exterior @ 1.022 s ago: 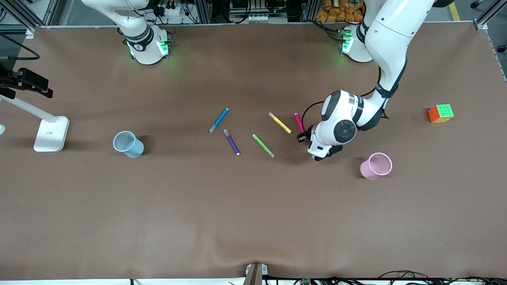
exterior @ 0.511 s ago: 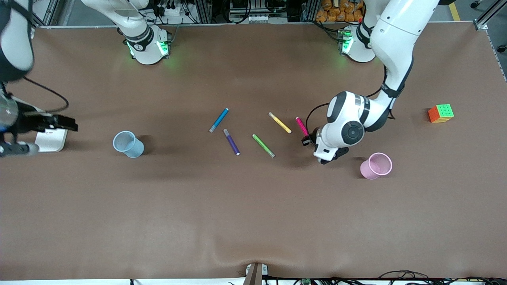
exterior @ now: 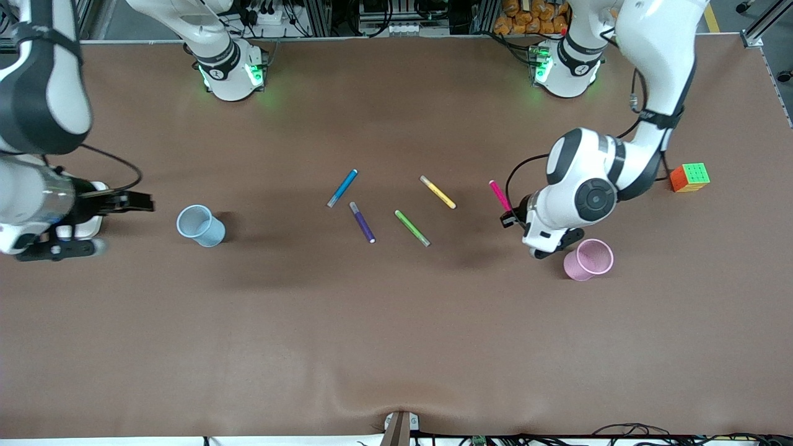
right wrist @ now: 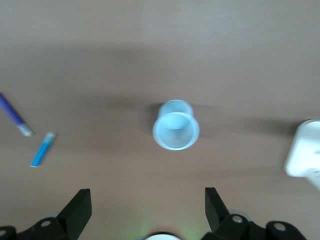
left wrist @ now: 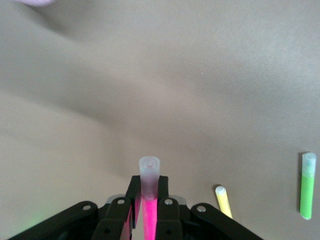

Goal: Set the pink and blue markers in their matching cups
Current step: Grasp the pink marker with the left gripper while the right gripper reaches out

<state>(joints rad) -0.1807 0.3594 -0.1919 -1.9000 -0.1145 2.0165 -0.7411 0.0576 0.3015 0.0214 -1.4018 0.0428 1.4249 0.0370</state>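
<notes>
My left gripper [exterior: 509, 218] is shut on the pink marker [exterior: 499, 194], which hangs above the table beside the pink cup [exterior: 588, 260], toward the pens. In the left wrist view the marker [left wrist: 149, 212] stands between the fingers [left wrist: 163, 187] with its pale cap sticking out. The blue marker [exterior: 342, 188] lies flat on the table, apart from both grippers. My right gripper [exterior: 127, 202] is open and holds nothing, up over the table beside the blue cup [exterior: 200, 225]. The right wrist view shows the blue cup [right wrist: 175, 125] upright and the blue marker [right wrist: 43, 149].
A purple pen [exterior: 362, 222], a green pen [exterior: 412, 228] and a yellow pen [exterior: 438, 192] lie near the blue marker. A colour cube [exterior: 689, 177] sits toward the left arm's end. A white stand [right wrist: 305, 152] sits under my right arm.
My left gripper has carried the pink marker away from the pens toward the pink cup. My right arm has swung into view and moved its open gripper toward the blue cup.
</notes>
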